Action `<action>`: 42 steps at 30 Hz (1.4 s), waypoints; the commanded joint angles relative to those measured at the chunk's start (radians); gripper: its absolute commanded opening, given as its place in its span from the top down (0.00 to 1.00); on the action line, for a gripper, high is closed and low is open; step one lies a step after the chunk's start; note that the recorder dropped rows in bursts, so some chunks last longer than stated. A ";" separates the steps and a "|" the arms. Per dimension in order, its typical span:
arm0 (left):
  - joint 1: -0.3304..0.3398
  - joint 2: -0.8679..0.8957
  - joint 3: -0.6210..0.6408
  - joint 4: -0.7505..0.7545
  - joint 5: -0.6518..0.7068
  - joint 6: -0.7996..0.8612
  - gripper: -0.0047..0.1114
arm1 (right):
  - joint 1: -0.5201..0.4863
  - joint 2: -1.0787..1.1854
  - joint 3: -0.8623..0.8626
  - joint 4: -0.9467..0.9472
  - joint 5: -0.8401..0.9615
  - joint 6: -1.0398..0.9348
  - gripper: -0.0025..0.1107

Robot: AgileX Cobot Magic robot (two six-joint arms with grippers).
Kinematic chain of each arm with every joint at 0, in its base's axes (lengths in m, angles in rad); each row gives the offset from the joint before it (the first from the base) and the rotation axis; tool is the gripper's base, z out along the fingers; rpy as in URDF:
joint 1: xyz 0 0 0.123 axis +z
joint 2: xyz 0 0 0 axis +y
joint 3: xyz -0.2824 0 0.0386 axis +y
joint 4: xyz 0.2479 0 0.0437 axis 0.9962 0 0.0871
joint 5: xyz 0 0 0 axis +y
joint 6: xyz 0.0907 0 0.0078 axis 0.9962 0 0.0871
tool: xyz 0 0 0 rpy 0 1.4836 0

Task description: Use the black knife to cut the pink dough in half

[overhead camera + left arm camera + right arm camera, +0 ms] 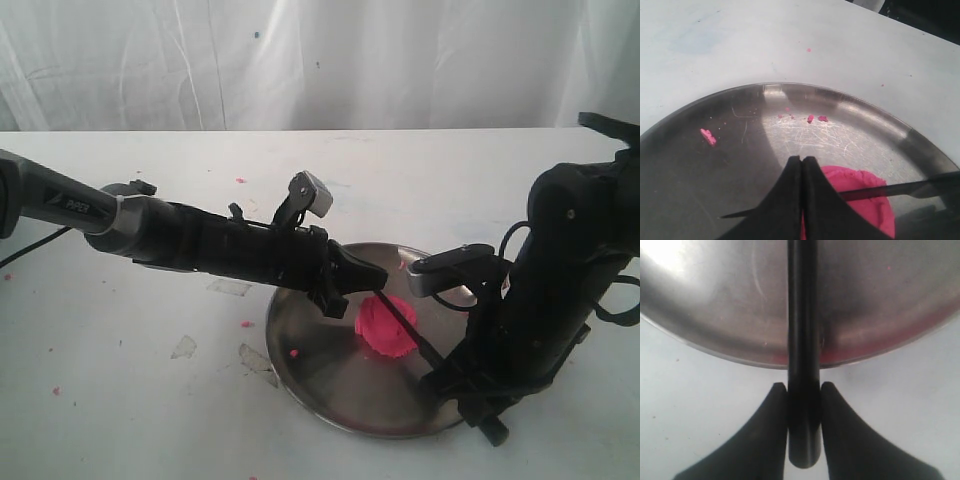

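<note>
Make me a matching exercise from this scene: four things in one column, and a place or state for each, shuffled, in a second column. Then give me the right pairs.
Things:
1. pink dough
2. black knife
3. left gripper
4. metal plate

Places or states:
A. closed up, holding nothing
B. resting on the white table
C. on the plate, under the blade
D. handle clamped in the right gripper

Pairs: 1-C, 2-D, 3-A, 4-B
</note>
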 commanded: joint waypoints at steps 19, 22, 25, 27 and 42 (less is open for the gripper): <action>0.000 0.006 0.005 -0.023 -0.026 0.077 0.96 | 0.001 0.001 0.002 -0.002 -0.020 0.000 0.98; 0.000 0.006 0.005 -0.023 -0.026 0.077 0.96 | 0.001 0.011 0.002 -0.003 -0.024 0.001 0.98; 0.000 0.006 0.005 -0.023 -0.026 0.077 0.96 | 0.001 0.033 0.002 -0.003 -0.022 0.001 0.98; 0.000 0.006 0.005 -0.023 -0.026 0.077 0.96 | 0.001 0.044 0.002 -0.002 -0.015 0.001 0.98; 0.000 0.006 0.005 -0.023 -0.034 0.077 0.96 | 0.001 0.044 0.002 -0.002 -0.015 0.001 0.98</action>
